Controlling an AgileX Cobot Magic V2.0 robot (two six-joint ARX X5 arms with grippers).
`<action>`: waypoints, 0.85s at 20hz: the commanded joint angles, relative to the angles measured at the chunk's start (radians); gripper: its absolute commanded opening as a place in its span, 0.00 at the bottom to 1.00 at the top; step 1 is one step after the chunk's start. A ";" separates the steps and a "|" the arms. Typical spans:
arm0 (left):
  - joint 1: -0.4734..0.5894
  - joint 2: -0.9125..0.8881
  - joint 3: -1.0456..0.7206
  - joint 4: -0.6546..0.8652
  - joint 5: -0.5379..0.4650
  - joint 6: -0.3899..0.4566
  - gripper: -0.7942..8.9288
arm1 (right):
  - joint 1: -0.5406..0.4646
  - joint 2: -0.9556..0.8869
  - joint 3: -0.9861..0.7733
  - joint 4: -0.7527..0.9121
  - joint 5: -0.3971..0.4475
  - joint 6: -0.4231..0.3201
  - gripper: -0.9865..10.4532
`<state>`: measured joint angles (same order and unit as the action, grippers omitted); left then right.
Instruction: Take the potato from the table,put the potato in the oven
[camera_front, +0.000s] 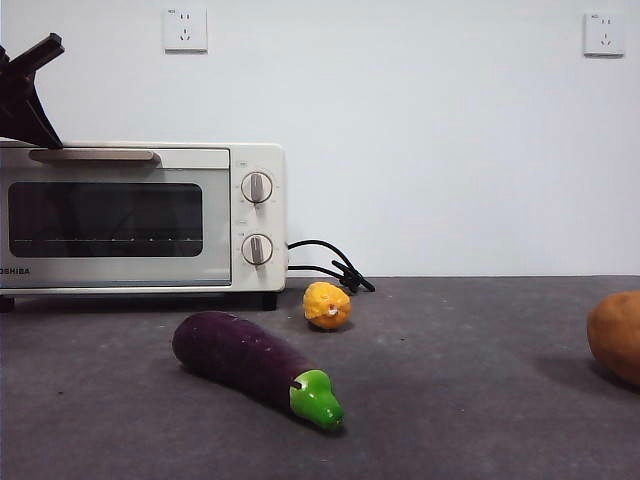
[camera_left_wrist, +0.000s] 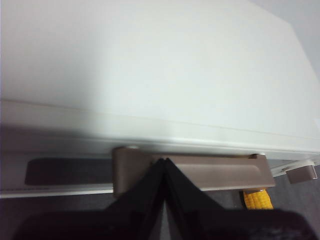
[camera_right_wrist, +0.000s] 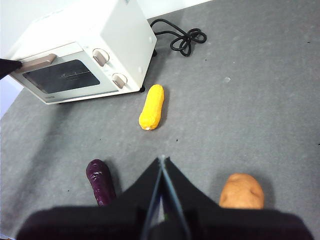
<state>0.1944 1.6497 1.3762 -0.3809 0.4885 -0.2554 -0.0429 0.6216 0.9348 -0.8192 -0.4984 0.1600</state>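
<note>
The orange-brown potato (camera_front: 616, 335) (camera_right_wrist: 241, 191) lies on the dark grey table (camera_front: 470, 400) at the far right, with nothing touching it. My right gripper (camera_right_wrist: 161, 159) hangs high above the table, jaws shut and empty, a little to the side of the potato. The cream-white oven (camera_front: 140, 215) (camera_right_wrist: 85, 50) stands at the back left with its glass door closed. My left gripper (camera_left_wrist: 163, 161) (camera_front: 30, 95) is at the oven's top front edge, its shut tips against the brown bar handle (camera_left_wrist: 210, 172) (camera_front: 95, 155).
A purple eggplant (camera_front: 250, 365) (camera_right_wrist: 100, 182) lies in front of the oven. A small yellow corn-like fruit (camera_front: 327, 305) (camera_right_wrist: 151, 106) sits beside the oven's knob side. The black cord (camera_front: 330, 265) (camera_right_wrist: 182, 37) coils behind it.
</note>
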 joint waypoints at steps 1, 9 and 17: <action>-0.003 0.014 -0.015 -0.061 -0.018 0.021 0.07 | 0.003 -0.003 0.003 0.002 -0.004 -0.006 0.08; -0.012 0.014 -0.015 -0.158 -0.020 0.047 0.07 | 0.003 -0.003 0.003 -0.011 -0.004 -0.006 0.08; -0.046 0.014 -0.015 -0.245 -0.105 0.100 0.07 | 0.003 -0.005 0.003 -0.023 -0.005 -0.006 0.08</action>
<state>0.1543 1.6184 1.3956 -0.5659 0.4194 -0.1864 -0.0429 0.6212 0.9348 -0.8452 -0.4984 0.1600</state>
